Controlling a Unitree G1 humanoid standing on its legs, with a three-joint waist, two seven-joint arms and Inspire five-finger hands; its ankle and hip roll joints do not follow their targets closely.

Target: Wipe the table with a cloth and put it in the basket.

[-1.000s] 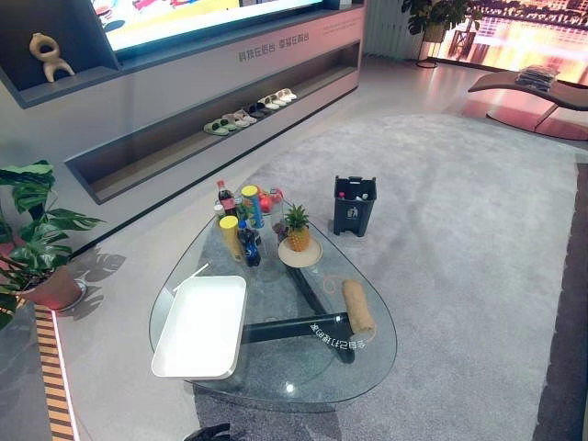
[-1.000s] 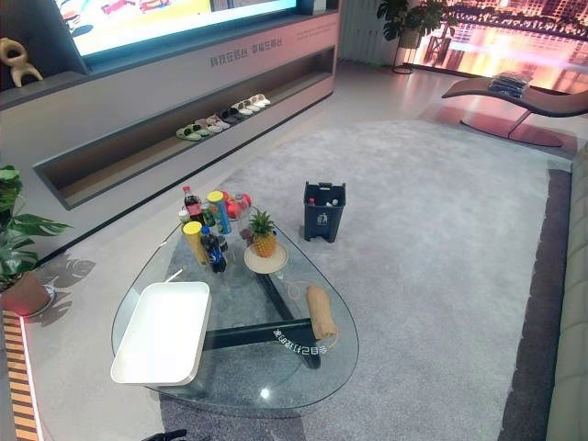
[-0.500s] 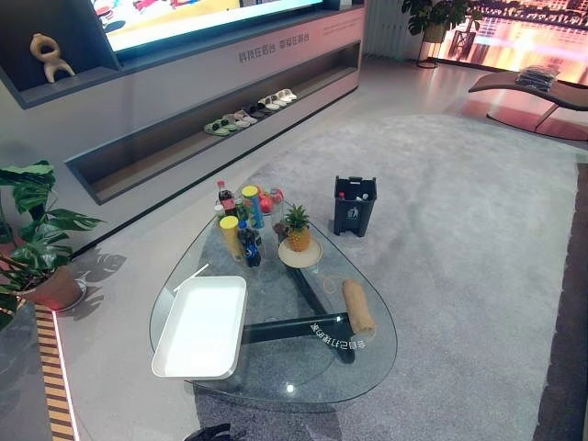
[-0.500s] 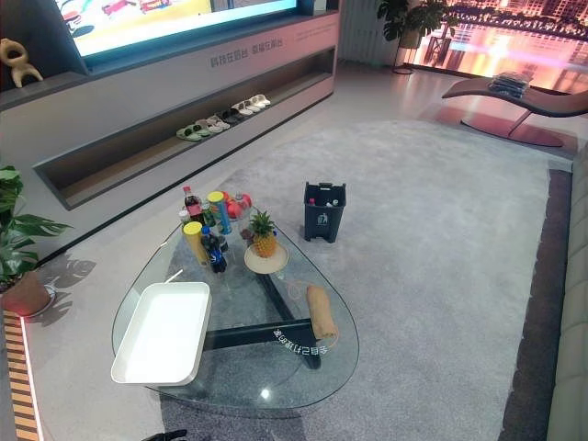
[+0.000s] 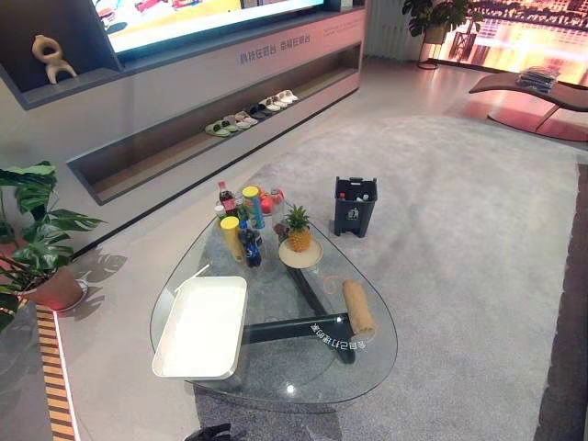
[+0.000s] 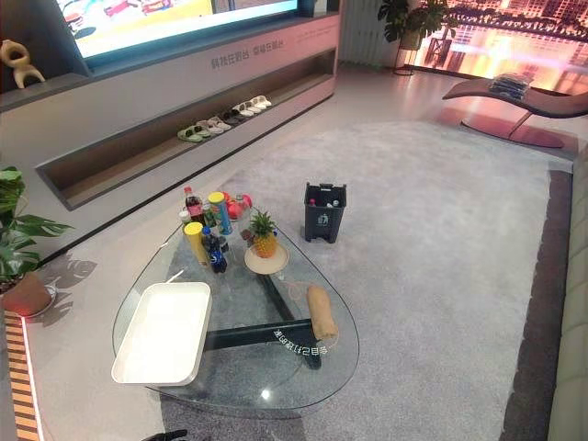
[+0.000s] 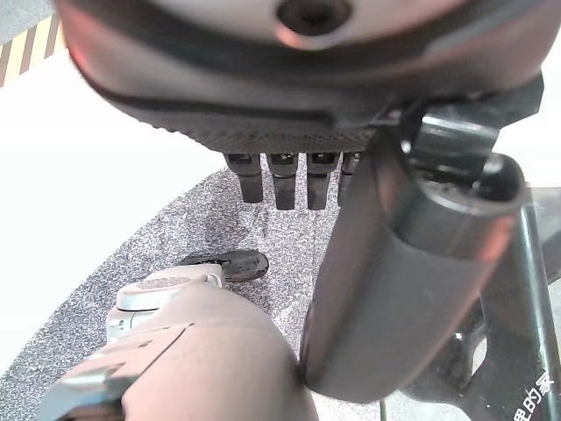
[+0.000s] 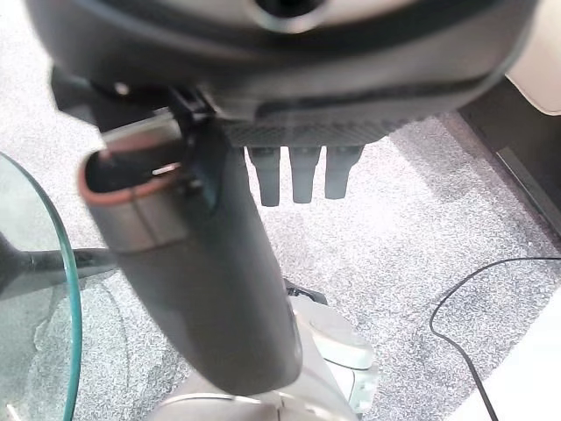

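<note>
A rolled tan cloth [image 5: 357,306] lies on the right side of the glass table [image 5: 367,367]. A dark basket [image 5: 355,204] stands on the grey carpet just beyond the table's far right edge, with a few items inside. My left hand [image 7: 386,263] hangs with straight fingers [image 7: 285,180] above the carpet and holds nothing. My right hand [image 8: 202,263] hangs the same way, fingers [image 8: 302,175] straight and empty, beside the table's glass rim [image 8: 66,289]. Both hands are well short of the cloth.
A white tray [image 5: 202,326] fills the table's near left. Bottles and cans [image 5: 241,225] and a pineapple on a plate [image 5: 297,230] crowd the far end. A potted plant [image 5: 37,239] stands at the left, and a low shelf with shoes [image 5: 248,115] runs behind.
</note>
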